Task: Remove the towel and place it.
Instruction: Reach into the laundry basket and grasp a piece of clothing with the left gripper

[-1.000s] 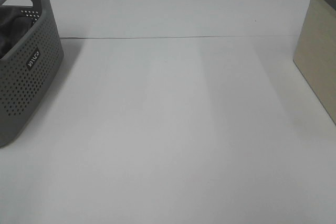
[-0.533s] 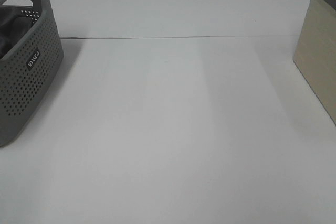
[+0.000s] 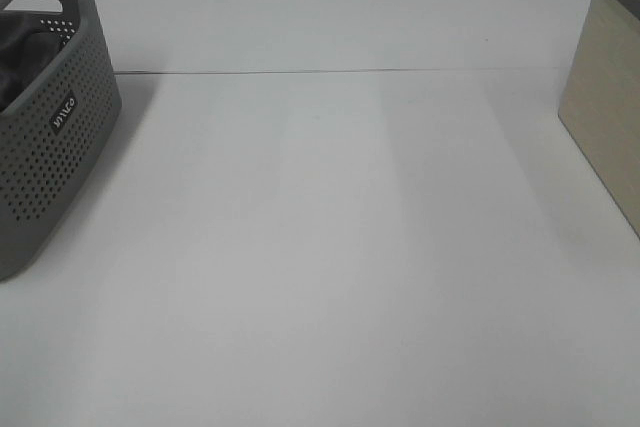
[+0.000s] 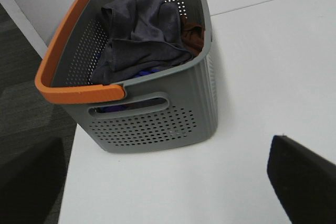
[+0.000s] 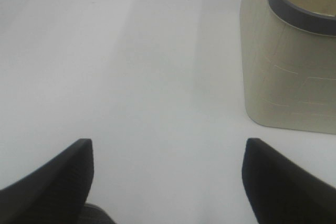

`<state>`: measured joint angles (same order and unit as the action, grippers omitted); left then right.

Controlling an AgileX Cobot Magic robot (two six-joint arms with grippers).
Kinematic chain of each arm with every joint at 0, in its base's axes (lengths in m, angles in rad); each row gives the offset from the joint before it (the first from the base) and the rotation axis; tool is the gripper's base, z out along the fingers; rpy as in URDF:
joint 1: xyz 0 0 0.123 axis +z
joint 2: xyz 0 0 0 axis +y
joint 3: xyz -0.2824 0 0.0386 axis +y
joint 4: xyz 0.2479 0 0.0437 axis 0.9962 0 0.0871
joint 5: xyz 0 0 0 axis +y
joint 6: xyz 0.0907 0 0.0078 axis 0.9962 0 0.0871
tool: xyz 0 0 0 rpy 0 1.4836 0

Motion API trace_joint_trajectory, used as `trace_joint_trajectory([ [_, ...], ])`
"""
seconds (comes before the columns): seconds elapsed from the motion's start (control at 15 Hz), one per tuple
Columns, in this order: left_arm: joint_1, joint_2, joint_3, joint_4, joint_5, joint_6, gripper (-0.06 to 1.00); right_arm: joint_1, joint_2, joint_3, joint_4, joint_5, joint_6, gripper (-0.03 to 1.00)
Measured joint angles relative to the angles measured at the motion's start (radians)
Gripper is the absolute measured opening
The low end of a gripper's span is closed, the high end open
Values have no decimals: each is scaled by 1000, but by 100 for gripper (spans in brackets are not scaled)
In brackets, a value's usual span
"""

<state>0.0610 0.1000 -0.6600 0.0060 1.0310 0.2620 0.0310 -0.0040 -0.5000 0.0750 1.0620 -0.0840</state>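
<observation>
The dark charcoal-grey towel (image 4: 142,35) lies crumpled inside the grey perforated basket (image 4: 157,124) with an orange handle. In the exterior high view the basket (image 3: 50,117) stands at the table's left edge, with a bit of the towel (image 3: 20,47) showing over its rim. My left gripper (image 4: 168,192) is open and empty, hovering apart from the near end of the basket; one finger (image 4: 304,182) shows over the table. My right gripper (image 5: 168,182) is open and empty above bare table. Neither gripper shows in the exterior high view.
A rust-brown cloth (image 4: 193,34) and a bit of blue cloth (image 4: 149,72) lie in the basket beside and under the towel. A beige bin (image 3: 610,97) with a dark rim stands at the table's right edge, close to my right gripper (image 5: 283,77). A seam (image 3: 340,71) crosses the white table.
</observation>
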Motion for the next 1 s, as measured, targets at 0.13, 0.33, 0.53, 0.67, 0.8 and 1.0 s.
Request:
trace_joint_trajectory([
  [0.13, 0, 138, -94, 6, 20, 110, 99, 0, 0, 0, 0, 0, 0, 76],
  [0.33, 0, 336, -203, 24, 1, 320, 99, 0, 0, 0, 0, 0, 0, 76],
  [0.53, 0, 653, -379, 87, -20, 679, 99, 0, 0, 0, 0, 0, 0, 76],
  [0.67, 0, 803, -476, 126, -35, 719, 99, 0, 0, 0, 0, 0, 0, 76],
  [0.8, 0, 936, -543, 153, -39, 729, 99, 0, 0, 0, 0, 0, 0, 76],
  [1.0, 1, 1223, -698, 211, -42, 764, 99, 0, 0, 0, 0, 0, 0, 76],
])
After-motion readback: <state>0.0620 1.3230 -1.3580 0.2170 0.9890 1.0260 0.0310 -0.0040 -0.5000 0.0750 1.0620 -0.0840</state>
